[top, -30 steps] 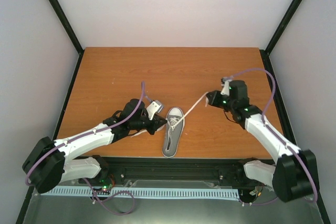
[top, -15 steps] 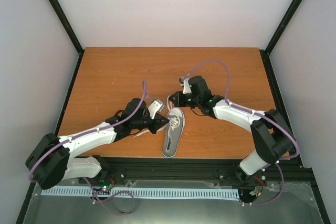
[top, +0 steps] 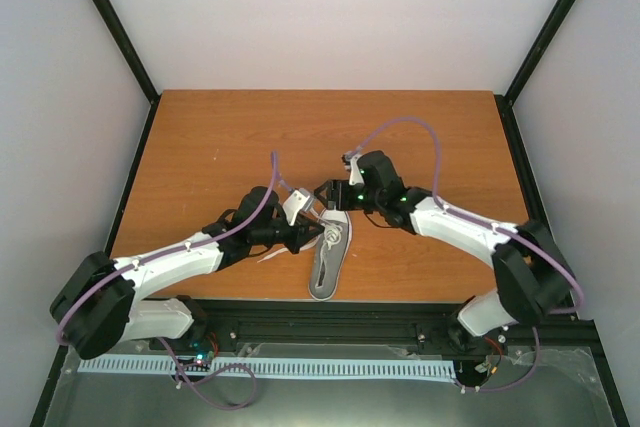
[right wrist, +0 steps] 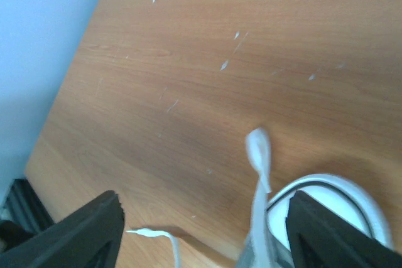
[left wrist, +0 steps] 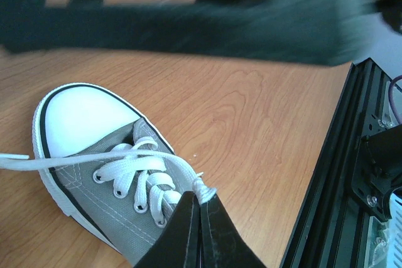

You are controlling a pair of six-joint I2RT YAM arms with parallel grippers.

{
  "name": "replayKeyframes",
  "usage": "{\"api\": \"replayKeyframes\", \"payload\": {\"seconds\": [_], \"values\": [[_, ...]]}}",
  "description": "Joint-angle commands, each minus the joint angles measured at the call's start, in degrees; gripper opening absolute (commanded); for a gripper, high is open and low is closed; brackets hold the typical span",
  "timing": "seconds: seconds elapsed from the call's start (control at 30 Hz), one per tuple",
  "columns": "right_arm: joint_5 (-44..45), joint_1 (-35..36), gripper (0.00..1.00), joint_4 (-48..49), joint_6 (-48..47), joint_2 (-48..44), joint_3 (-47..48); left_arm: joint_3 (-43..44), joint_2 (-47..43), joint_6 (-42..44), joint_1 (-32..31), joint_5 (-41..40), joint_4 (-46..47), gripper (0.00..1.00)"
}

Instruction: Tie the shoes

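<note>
Your left claw [left wrist: 201, 205] is clamped on the white lace [left wrist: 135, 155] at the sneaker's [top: 328, 259] eyelets. The sneaker lies on the surface [top: 220, 147], toe pointing away from the arms. Your right claw [top: 322, 195] hangs spread apart above the sneaker's toe.

Table [top: 220, 137]: orange-brown wood grain, with a few pale scuffs in the right wrist view. Walls [top: 330, 17]: plain white panels at 9, 12 and 3 o'clock. Black posts [top: 110, 22] at 10 and 2 o'clock. Black rail [top: 380, 317] along the 6 o'clock edge, with a white slotted strip [top: 300, 367] below. Light even, shadows soft.
</note>
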Motion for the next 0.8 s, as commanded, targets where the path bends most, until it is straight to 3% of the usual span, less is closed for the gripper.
{"api": "replayKeyframes", "payload": {"seconds": [0.0, 0.17, 0.3, 0.57, 0.77], "values": [[10.04, -0.19, 0.76, -4.45, -1.26, -8.46, -1.92, 0.67, -0.83, -1.30, -0.74, 0.87, 3.28, 0.01], [14.76, -0.37, 0.87, -9.80, -3.15, -17.15, -3.76, 0.66, -1.71, -1.29, -0.74, 0.73, 2.19, 0.01], [13.34, -0.37, 0.94, -11.31, -5.21, -22.81, -5.83, 0.69, -1.95, -1.23, -0.74, 0.73, 1.65, 0.01], [-4.88, 0.60, 0.98, 5.81, -8.47, -26.33, -19.38, 2.25, -1.77, -1.99, -0.74, 1.43, -0.17, 0.01], [-3.92, 7.27, 0.95, 14.94, -11.36, -23.14, -21.86, 3.31, -1.21, -2.26, -0.74, 1.44, -1.05, 0.01]]}}
